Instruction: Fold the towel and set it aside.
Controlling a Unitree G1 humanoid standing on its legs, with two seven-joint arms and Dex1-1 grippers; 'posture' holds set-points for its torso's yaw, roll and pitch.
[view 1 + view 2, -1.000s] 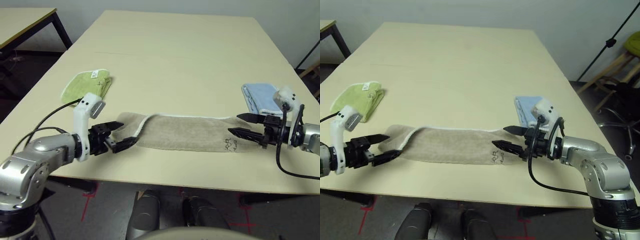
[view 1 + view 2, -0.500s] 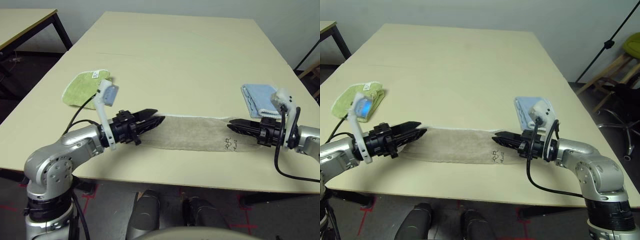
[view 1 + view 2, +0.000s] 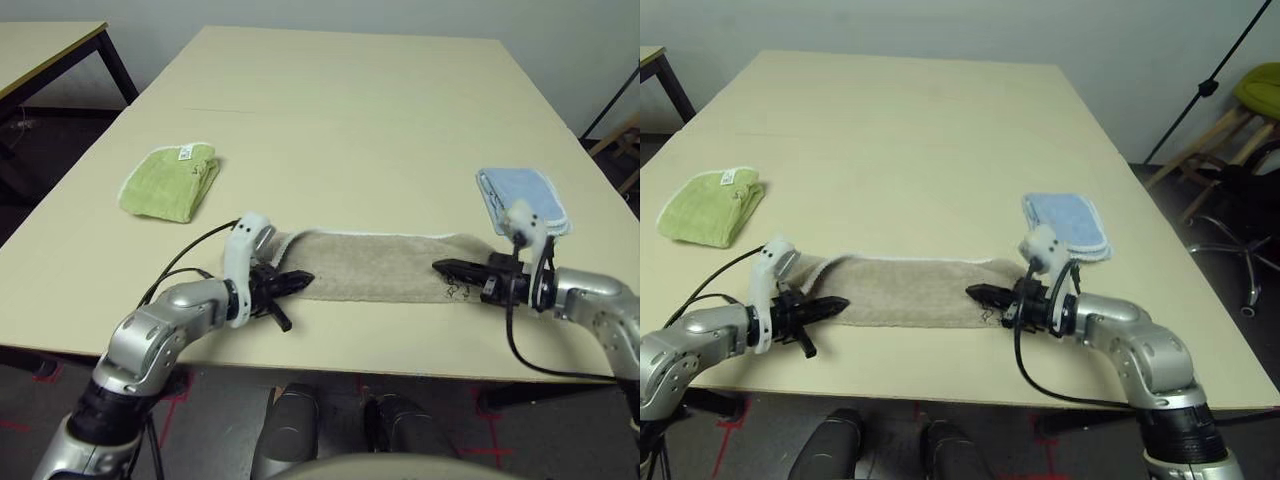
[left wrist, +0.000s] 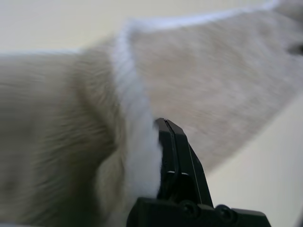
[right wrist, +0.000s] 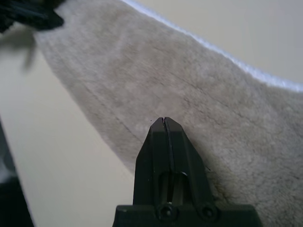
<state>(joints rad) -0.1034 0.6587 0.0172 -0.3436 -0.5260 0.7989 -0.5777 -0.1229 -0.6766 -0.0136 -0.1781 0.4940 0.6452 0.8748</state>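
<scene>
The left gripper (image 3: 312,276) of a Unitree G1 humanoid robot points inward over the left end of a beige towel (image 3: 365,265), its two black fingers closed together in the lower left-centre of the frame. The white edging (image 4: 137,94) runs right alongside those fingers; whether any cloth is pinched between them cannot be told. Opposite, right of centre, the right gripper (image 3: 434,264) is shut as well, its narrow tips meeting with no cloth between them as they point inward over the towel's right end.

The beige towel lies between the two in a long, low strip across the lower centre of the frame, near the front edge of the pale desk (image 3: 350,130). Its white edging runs along the far side and curls across a rumpled fold at the left end, while a small dark printed mark (image 3: 458,291) sits beside the right gripper.

Beyond, a folded green cloth (image 3: 170,183) with a white tag rests at left, and a folded light-blue cloth (image 3: 523,195) lies at right, just past the right arm. A second table (image 3: 45,45) stands in the upper left corner, and a green-seated stool (image 3: 1262,90) is at the upper right.
</scene>
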